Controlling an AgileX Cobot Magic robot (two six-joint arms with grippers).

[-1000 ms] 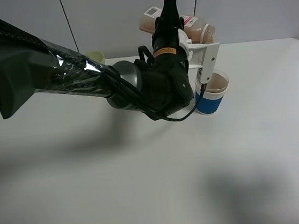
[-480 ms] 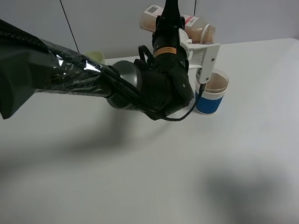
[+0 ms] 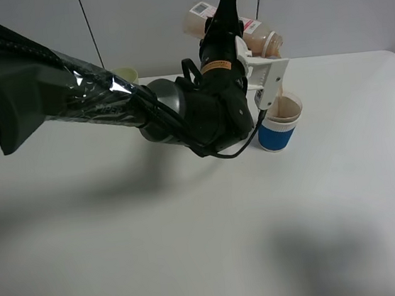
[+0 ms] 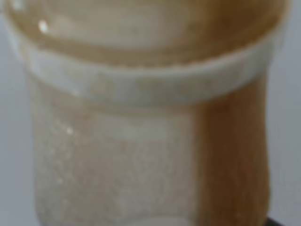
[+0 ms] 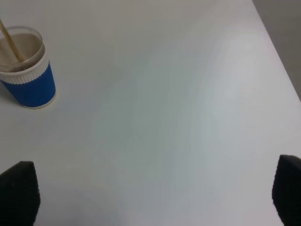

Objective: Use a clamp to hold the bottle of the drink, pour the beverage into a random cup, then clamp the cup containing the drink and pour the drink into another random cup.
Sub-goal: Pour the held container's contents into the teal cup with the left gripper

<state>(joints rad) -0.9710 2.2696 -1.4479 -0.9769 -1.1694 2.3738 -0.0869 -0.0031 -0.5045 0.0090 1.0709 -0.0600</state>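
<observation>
My left gripper (image 3: 236, 36) is shut on the drink bottle (image 3: 264, 40), a clear bottle of light brown drink with a white label. It holds the bottle tilted, neck down, above the blue paper cup (image 3: 278, 133). A thin brown stream (image 3: 279, 94) falls into the cup, which holds brown drink. The left wrist view is filled by the bottle (image 4: 141, 141), blurred and very close. The right wrist view shows the blue cup (image 5: 28, 84) with the stream entering it. My right gripper (image 5: 153, 197) is open and empty, apart from the cup. A pale green cup (image 3: 127, 75) stands at the back left, partly hidden by the arm.
The white table (image 3: 195, 248) reaches to a grey wall at the back. Its right edge (image 5: 277, 52) shows in the right wrist view. The bulky black left arm (image 3: 70, 98) crosses the upper left of the exterior view.
The bottle has tipped a little further and lifted slightly. A stream of drink now falls from its neck into the blue cup.
</observation>
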